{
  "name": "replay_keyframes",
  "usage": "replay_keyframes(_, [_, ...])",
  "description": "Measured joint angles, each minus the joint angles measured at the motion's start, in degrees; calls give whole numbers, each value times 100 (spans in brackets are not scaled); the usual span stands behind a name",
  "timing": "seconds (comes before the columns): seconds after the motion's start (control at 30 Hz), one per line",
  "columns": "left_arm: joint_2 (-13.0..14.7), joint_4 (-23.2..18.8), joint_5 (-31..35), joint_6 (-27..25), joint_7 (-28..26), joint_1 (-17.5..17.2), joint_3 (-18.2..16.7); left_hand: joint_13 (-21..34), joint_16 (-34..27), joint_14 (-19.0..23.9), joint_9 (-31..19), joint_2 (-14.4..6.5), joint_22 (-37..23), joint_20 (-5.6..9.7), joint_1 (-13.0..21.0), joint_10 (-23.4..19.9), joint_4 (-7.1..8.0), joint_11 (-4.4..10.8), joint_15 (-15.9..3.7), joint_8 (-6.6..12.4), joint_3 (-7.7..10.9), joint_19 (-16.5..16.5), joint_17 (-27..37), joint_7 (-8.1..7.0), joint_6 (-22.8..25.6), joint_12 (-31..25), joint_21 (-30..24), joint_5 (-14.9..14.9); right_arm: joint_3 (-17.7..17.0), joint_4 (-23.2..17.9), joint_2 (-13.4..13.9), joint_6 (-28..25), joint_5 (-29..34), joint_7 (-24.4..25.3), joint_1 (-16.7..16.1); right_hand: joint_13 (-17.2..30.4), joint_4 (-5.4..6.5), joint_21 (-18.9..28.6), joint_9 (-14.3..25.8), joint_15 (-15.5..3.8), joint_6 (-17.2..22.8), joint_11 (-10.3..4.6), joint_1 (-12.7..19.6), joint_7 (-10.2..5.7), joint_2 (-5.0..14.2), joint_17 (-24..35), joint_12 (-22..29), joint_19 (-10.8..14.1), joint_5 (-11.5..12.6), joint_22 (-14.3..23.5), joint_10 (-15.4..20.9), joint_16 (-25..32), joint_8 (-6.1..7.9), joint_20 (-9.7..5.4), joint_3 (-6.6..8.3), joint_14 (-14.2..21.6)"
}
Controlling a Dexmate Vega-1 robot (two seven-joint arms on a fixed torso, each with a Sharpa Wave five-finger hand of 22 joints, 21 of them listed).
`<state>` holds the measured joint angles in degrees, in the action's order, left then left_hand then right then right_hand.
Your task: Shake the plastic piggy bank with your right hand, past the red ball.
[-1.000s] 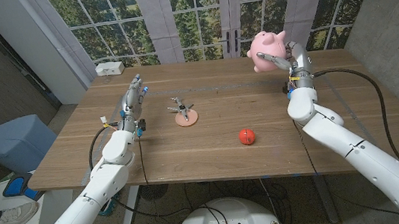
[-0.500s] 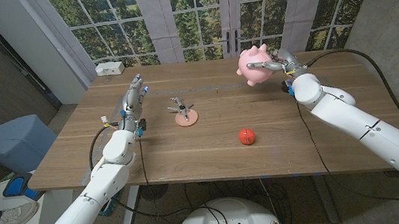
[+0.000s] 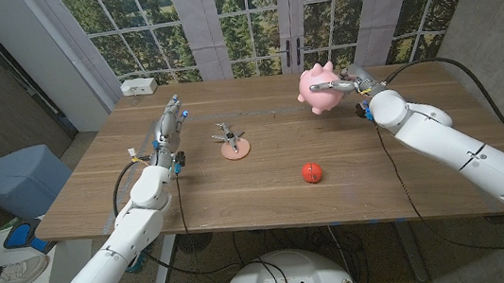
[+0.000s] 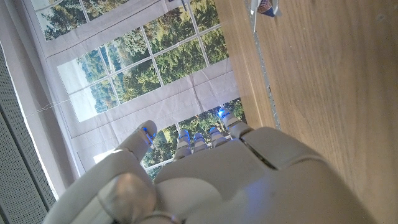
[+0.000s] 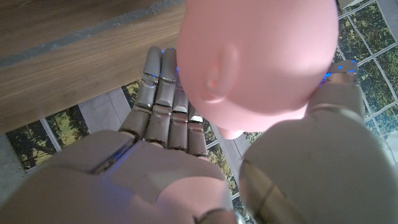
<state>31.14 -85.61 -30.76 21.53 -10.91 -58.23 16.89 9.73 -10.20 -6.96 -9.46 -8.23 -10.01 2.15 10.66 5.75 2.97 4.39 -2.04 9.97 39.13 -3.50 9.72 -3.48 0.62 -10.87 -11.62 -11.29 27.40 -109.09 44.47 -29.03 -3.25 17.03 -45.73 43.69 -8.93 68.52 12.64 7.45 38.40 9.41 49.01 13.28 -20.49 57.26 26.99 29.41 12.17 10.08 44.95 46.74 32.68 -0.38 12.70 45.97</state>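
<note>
Currently, right hand (image 3: 356, 82): grips the pink piggy bank (image 3: 320, 89), upper right of centre, lifted off the table (image 3: 238, 186).
Red ball (image 3: 310, 172): lower, right of centre.
Left hand (image 3: 168, 127): upper left, fingers extended, holding nothing.

This looks like a robot lab or test room. A plain wooden table (image 3: 239, 191) stands on metal legs before a cloth backdrop printed with tall paned windows (image 3: 248, 18) and trees. The right wall is bare grey concrete. Cables (image 3: 480, 135) trail across the table, and a blue bin (image 3: 19, 182) sits on the floor.
</note>
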Motion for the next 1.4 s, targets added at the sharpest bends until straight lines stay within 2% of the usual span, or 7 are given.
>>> replay_keyframes(0.17, [1, -16, 3, 4, -8, -18, -6, 0, 0, 0, 0, 0, 0, 0, 0, 0, -2, 0, 0, 0, 3, 0, 0, 0, 0, 0, 0, 0, -11, -5, -44, 107, 87, 285, -103, 0, 0, 0, 1, 0, 63, 0, 0, 1, 0, 75, -1, -9, -4, 0, 0, 0, -44, 8, 0, 0])
replay_keyframes(0.4, [11, -37, 8, 22, -17, -38, -18, 0, 0, 0, 0, 0, 0, 0, 0, 0, -16, 0, 0, 0, 17, 0, 0, 0, 0, 0, 0, 0, -108, 120, -280, 573, 343, 1021, -348, 0, 0, 0, 2, 0, 63, 0, 0, 1, 0, 82, -6, -9, -5, 0, 0, -1, -65, 8, 0, 0])
replay_keyframes(0.63, [20, -51, 14, 34, -21, -52, -33, 0, 0, 0, 0, 0, 0, 0, 0, 0, -16, 0, 0, 0, 17, 0, 0, 0, 0, 0, 0, 0, -237, 426, -745, 1220, 694, 2067, -556, 55, 0, 45, 12, 0, 64, 0, 0, 0, 0, 119, -22, -9, -21, -1, 0, -3, -79, 8, 0, 0])
replay_keyframes(0.97, [20, -54, 29, 59, -37, -58, -47, 0, 0, 0, 0, 0, 0, 0, 0, 0, -16, 0, 0, 0, 17, 0, 0, 0, 0, 0, 0, 0, -407, 1010, -1412, 2016, 1020, 3328, -667, 203, 0, 45, 12, 12, 104, 0, 0, 2, 0, 295, -67, -9, -28, 0, 0, -49, -75, 8, 0, 12])
replay_keyframes(1.17, [12, -54, 48, 71, -47, -57, -48, 0, 0, 0, 0, 0, 0, 0, 0, 0, -16, 0, 0, 0, 17, 0, 0, 0, 0, 0, 0, 0, -492, 1233, -1684, 2304, 1114, 3719, -694, 237, 0, 45, 12, 11, 105, 0, 0, 2, 0, 327, -67, -9, -43, 0, 0, -51, -75, 8, 0, 11])
replay_keyframes(1.4, [3, -50, 66, 74, -69, -44, -48, 0, 0, 0, 0, 0, 0, 0, 0, 0, -16, 0, 0, 0, 17, 0, 0, 0, 0, 0, 0, 0, -540, 1362, -1806, 2468, 1171, 3856, -709, 282, 0, 45, 12, 12, 105, 0, 0, 2, 0, 334, -89, -9, -45, 0, 0, -67, -75, 9, 0, 12])
